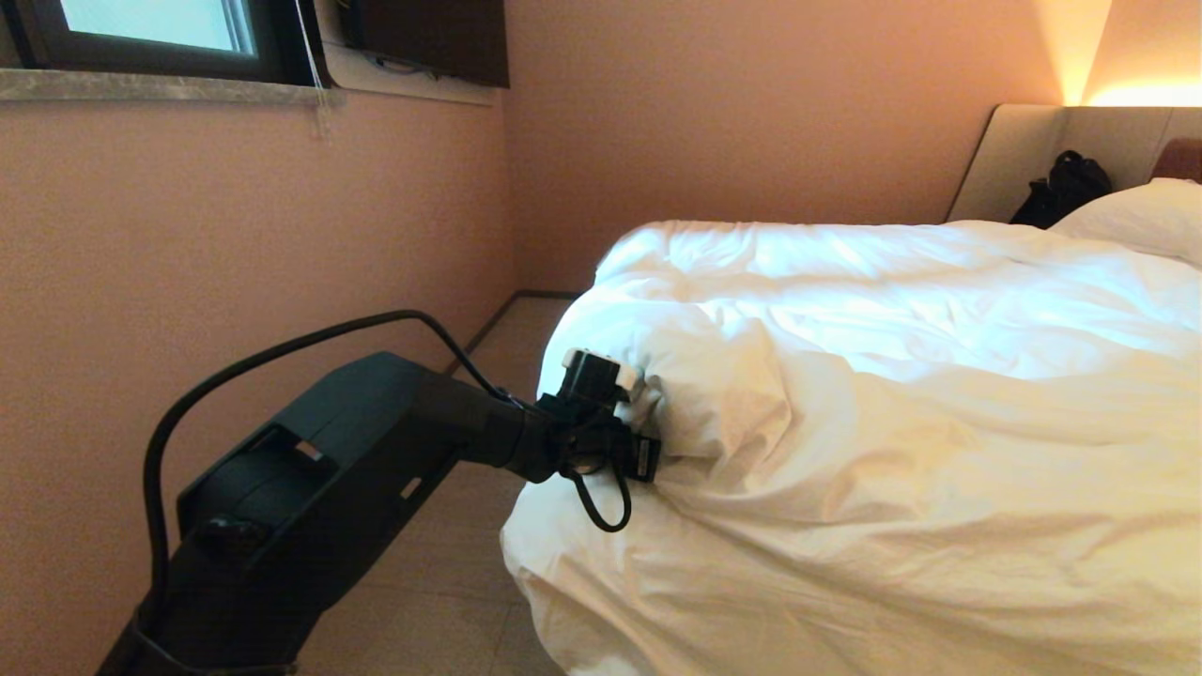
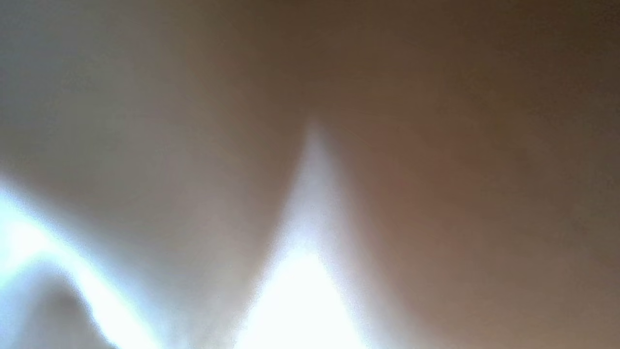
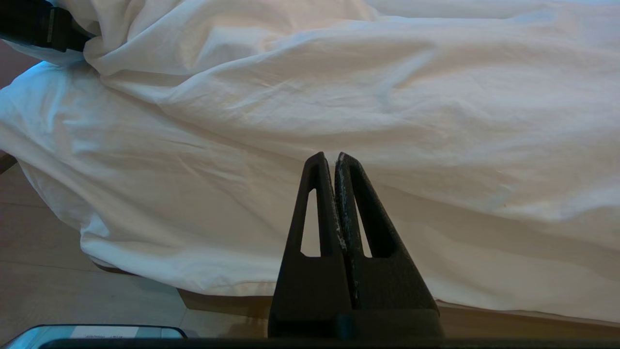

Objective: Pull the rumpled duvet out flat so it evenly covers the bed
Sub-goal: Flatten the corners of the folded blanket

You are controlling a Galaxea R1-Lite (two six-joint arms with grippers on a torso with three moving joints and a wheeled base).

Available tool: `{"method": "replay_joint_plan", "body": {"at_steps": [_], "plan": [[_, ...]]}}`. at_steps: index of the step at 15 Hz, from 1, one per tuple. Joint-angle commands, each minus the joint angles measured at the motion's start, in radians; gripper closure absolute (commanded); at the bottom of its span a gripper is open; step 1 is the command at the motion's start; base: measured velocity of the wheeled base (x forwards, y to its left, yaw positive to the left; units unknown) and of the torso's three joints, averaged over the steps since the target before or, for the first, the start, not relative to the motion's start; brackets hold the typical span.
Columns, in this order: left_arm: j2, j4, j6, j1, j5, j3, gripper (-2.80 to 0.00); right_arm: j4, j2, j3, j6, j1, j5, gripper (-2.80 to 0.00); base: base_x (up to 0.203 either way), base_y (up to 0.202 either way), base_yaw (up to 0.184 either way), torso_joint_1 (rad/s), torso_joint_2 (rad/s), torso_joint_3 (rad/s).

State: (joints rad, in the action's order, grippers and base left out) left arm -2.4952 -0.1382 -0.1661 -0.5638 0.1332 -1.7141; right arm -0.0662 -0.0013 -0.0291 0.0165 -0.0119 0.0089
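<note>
Left gripper [image 1: 648, 422] is clenched in a bunched duvet [image 1: 892, 394] fold at the bed's [image 3: 310, 303] near-left corner. Pull low and outward, steadily, so cloth doesn't slip. Right gripper [image 3: 329, 160] parked, fingers pressed together, empty.

The left arm reaches forward and its tool [image 1: 648, 427] is closed, with the tips hidden from sight. The right tool [image 3: 334, 157] has both fingers pressed together, holding nothing.
</note>
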Motion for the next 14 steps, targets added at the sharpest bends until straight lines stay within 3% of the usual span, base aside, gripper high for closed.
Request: {"method": "replay_joint_plan", "body": {"at_steps": [1,10,14], "plan": [[-0.021,-0.001,0.005,0.004,0.000,-0.023,0.00,0.000,0.001,0.000,0.001,0.000,0.002,0.00,0.000,0.000,0.000,0.000,0.00,0.000],[-0.103,-0.007,0.015,0.009,-0.001,-0.090,0.00,0.000,0.001,0.000,0.000,0.000,0.000,0.00,0.000,0.000,0.000,0.000,0.00,0.000],[-0.125,-0.018,0.082,0.007,-0.007,-0.096,0.00,0.000,0.001,0.000,0.000,0.000,0.000,0.00,0.000,0.000,0.000,0.000,0.00,0.000]]}}
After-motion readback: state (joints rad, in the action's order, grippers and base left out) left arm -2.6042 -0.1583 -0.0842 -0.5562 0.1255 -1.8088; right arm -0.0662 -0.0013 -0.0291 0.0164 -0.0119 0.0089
